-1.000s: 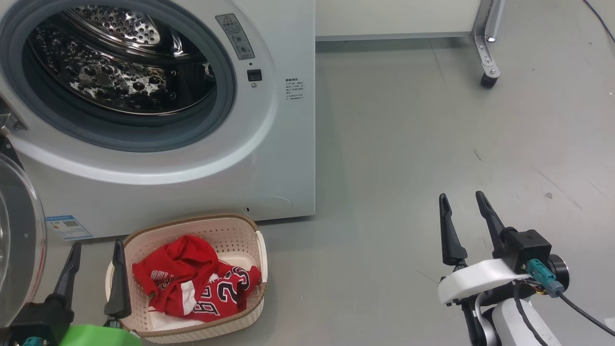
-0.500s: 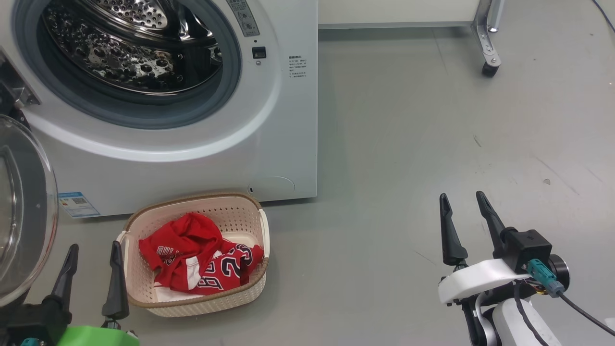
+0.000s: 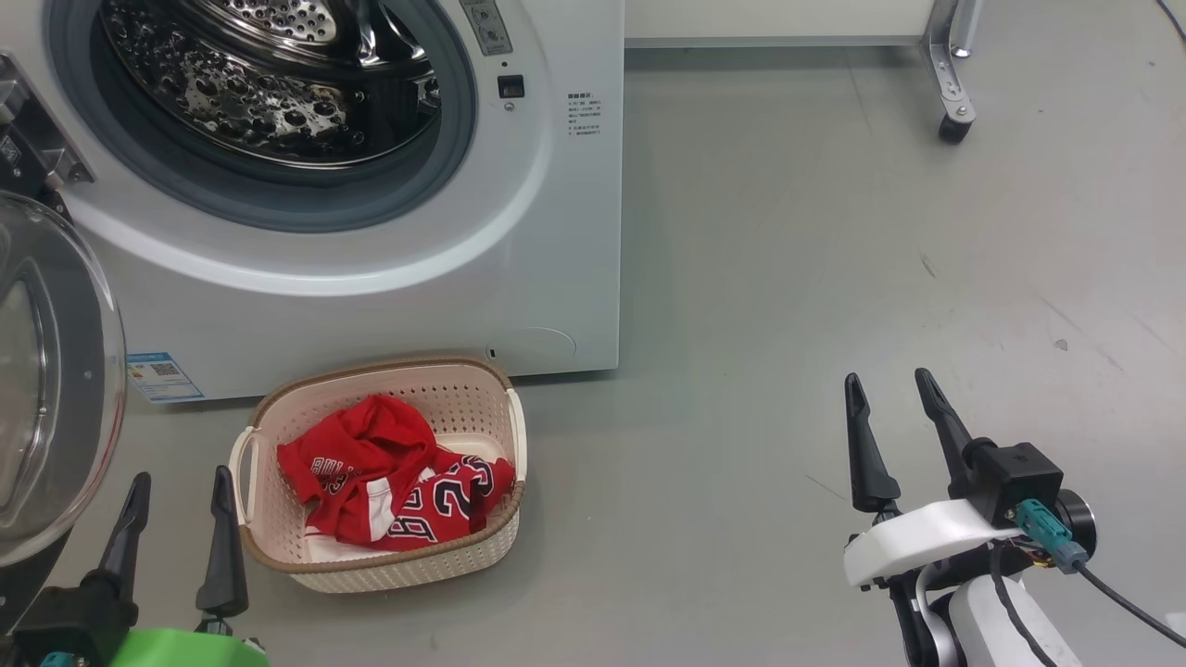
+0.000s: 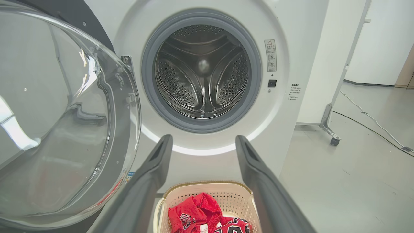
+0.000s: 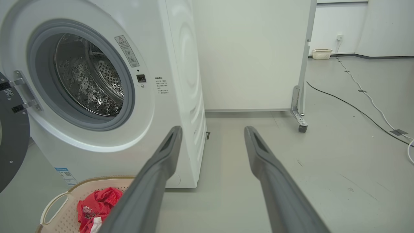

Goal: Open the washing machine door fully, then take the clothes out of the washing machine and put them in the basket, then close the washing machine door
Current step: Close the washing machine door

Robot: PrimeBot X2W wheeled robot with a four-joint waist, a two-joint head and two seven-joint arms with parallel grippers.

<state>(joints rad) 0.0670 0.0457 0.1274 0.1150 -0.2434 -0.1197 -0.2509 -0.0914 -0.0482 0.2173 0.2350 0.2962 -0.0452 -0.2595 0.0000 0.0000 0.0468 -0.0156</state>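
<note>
White washing machine (image 3: 556, 278), washing machine door (image 3: 56, 371) standing wide open, red clothes (image 3: 389, 472) heaped in cream basket (image 3: 408, 572)

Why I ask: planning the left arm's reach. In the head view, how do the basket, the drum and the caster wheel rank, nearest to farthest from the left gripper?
1. The basket, just right of the left gripper.
2. The drum, farther ahead, upper left.
3. The caster wheel, far off at upper right.
</note>
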